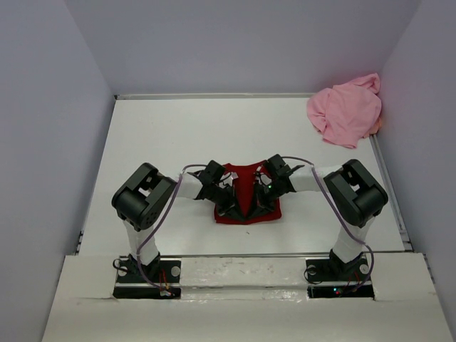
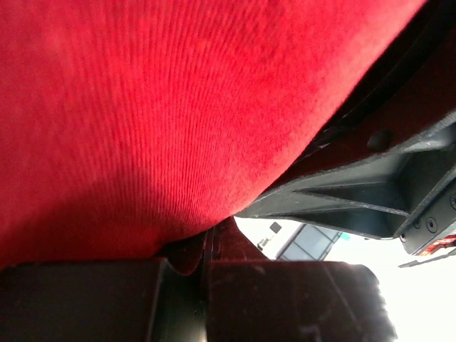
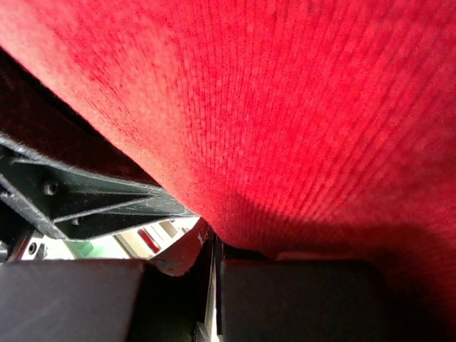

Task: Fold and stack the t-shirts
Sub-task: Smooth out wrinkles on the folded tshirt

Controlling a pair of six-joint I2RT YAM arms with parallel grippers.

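The dark red t-shirt [image 1: 242, 178] lies partly folded in the middle of the table, between the two arms. My left gripper [image 1: 229, 206] and right gripper [image 1: 258, 202] meet over its near half, close together. In the left wrist view red cloth [image 2: 164, 107] fills the frame, and a fold of it is pinched in the shut left gripper [image 2: 206, 260]. The right wrist view shows the same red cloth [image 3: 285, 107], with an edge caught in the shut right gripper [image 3: 214, 260]. The light pink t-shirt [image 1: 345, 110] sits crumpled at the back right corner.
The white table [image 1: 171, 135] is boxed in by pale walls on the left, back and right. A raised white ledge [image 1: 242, 285] carrying the arm bases runs along the near edge. Each wrist view shows the other gripper's dark frame [image 2: 356, 199] [image 3: 85, 206] close by.
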